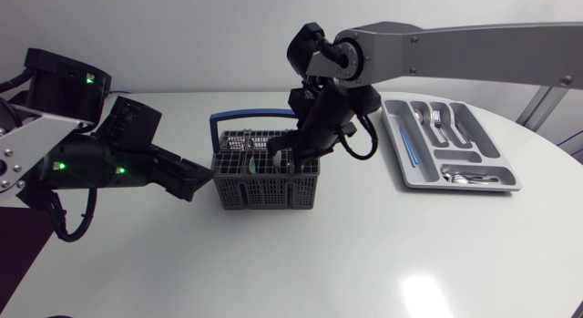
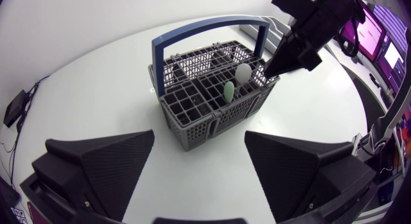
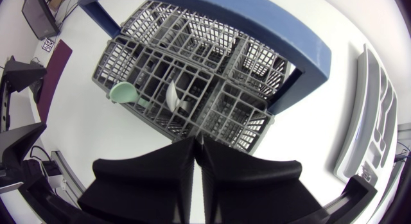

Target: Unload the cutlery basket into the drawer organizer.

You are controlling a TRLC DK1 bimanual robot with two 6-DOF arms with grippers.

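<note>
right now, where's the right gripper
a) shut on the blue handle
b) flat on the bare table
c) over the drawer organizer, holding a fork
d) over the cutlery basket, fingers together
d: the right gripper hangs over the cutlery basket, its fingers pressed together with nothing between them, while the drawer organizer lies off to the side.
</note>
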